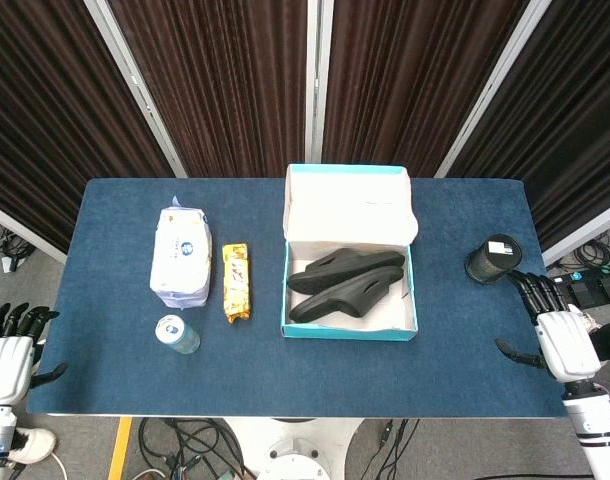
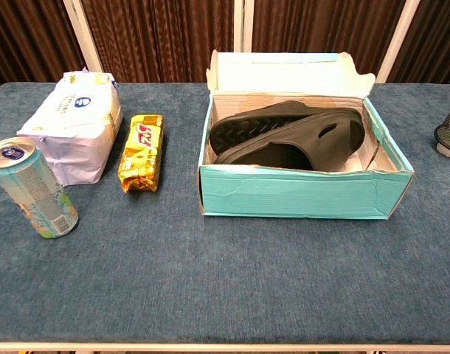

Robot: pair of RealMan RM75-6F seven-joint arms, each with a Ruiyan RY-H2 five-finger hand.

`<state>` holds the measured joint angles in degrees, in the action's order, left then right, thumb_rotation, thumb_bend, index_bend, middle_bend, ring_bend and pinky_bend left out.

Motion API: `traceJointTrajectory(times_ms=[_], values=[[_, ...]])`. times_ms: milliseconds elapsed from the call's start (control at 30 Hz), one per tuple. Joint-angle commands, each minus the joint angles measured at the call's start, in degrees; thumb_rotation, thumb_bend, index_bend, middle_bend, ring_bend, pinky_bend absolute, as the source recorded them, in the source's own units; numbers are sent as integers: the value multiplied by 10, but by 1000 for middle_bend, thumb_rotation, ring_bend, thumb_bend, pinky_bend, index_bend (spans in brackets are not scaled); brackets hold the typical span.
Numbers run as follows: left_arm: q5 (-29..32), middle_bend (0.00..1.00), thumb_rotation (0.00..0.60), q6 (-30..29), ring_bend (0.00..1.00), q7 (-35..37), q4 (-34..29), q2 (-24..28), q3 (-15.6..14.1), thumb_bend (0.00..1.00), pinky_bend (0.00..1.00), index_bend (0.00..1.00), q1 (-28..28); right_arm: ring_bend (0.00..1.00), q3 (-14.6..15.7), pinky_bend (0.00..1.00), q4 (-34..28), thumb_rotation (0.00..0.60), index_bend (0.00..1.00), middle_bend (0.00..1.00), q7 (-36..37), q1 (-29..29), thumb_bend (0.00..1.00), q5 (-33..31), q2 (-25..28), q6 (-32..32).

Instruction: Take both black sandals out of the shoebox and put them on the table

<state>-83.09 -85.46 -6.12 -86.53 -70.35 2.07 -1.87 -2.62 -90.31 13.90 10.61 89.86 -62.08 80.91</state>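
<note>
Looking down, we see both black sandals point(image 1: 343, 283) in the shoebox point(image 1: 350, 327) at centre frame, long axes left-right; our right hand point(image 1: 555, 335), fingers spread, sits nearer than our empty left hand point(image 1: 10, 352).

1. On the yellow snack packet point(image 2: 140, 153) I see large red characters, but I cannot read them.
2. The white tissue pack point(image 2: 76, 124) carries a round blue logo and blue print, too small for me to read.
3. The can point(image 2: 35, 189) shows a blue mark on its lid; its label stays illegible to me.
</note>
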Motion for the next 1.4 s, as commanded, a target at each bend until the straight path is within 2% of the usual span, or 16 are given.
traceJointTrajectory(times_ms=[33,233,400,533,667,867,1067,1233,1400], values=[[-1,180,600,-1,93,1,1,0,-1,0,55,235,1,0,1,0,0,600,16,66,0,0,101,2,0,0],[-3,180,600,-5,93,3,1,1,-5,0,55,235,5,0,5,2,0,600,17,70,-2,12,101,12,0,-18],[-3,180,600,-7,93,6,0,3,-5,0,55,235,7,8,-8,71,-13,600,53,117,-37,60,101,26,1,-70],[-3,181,600,-8,93,9,2,4,-5,0,55,235,8,66,-29,132,-30,600,149,174,-79,124,101,30,-6,-143],[0,181,600,-5,93,11,3,3,-5,0,55,235,8,119,-57,194,-23,600,245,209,-113,202,101,12,-40,-235],[7,180,600,-1,93,16,8,3,-5,0,55,235,10,124,-78,195,17,600,264,209,-176,287,101,-25,-113,-331],[13,180,600,3,93,22,15,3,-4,0,55,235,10,118,-86,195,49,600,264,209,-235,324,101,-65,-172,-357],[15,180,600,7,93,27,22,0,-4,0,55,235,10,128,-84,209,51,600,265,211,-258,334,101,-90,-185,-362],[14,180,600,6,93,36,30,-4,-4,0,55,235,11,178,-81,231,43,600,264,239,-273,334,101,-106,-184,-351]])
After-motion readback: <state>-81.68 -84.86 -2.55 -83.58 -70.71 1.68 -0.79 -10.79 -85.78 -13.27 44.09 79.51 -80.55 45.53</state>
